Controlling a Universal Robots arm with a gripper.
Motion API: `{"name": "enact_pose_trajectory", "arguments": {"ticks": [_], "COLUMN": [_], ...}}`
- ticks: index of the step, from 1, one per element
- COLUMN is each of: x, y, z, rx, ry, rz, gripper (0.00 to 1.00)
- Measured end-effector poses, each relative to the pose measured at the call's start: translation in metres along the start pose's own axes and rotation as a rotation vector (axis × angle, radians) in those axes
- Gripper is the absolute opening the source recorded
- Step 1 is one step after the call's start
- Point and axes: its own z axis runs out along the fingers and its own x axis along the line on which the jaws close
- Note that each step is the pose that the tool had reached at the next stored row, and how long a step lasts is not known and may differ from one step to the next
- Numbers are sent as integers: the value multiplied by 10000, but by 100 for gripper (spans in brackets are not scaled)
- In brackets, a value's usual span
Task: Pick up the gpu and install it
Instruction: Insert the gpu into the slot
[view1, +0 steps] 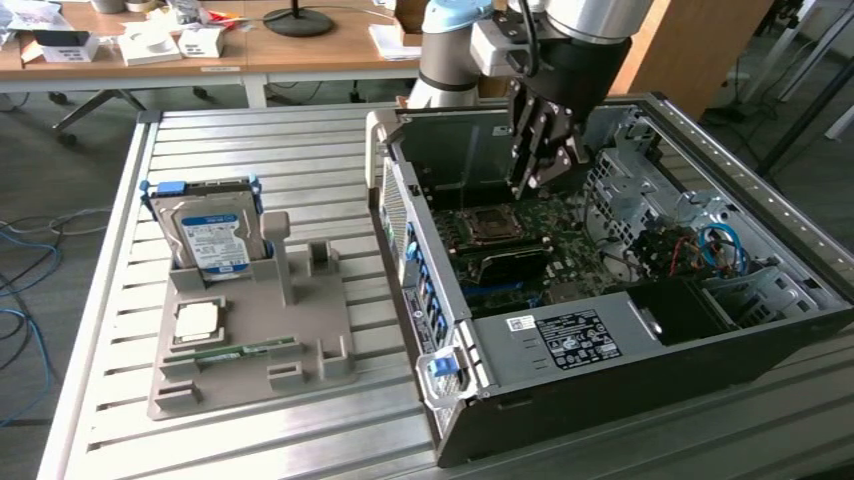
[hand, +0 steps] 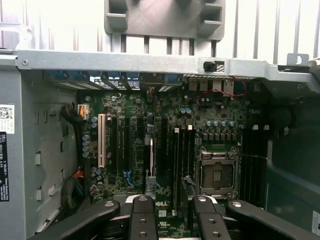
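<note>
Count from my end: one open PC case, one grey parts holder to its left on the slatted table, one gripper. The holder carries one hard drive stood upright at the far end, one CPU chip lying flat and one RAM stick flat near the front. Its upright slots next to the drive are bare. The one gpu, as far as I can make out, is the dark card standing on edge on the mobo, just on the near side of the CPU socket. Its long axis runs left-right across the case, flat faces to near and far. I can't tell which end has the bracket, or whether it's fully seated. The gripper hangs over the middle of the case, at about the height of its opening, pointing straight down. In the wrist view its fingers stand partway apart w/ the board visible through the gap. Nothing is held, and it's clear of the card.
</note>
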Motion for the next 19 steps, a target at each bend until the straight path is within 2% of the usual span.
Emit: {"name": "enact_pose_trajectory", "arguments": {"ticks": [3, 6, 12, 19], "x": [4, 4, 7, 7], "y": [1, -8, -135, -150], "z": [53, 59, 71, 82], "rx": [-4, -6, -39, -42], "ry": [0, 0, -2, 1], "rz": [1, -2, 2, 3], "gripper": [34, 34, 34, 34]}}
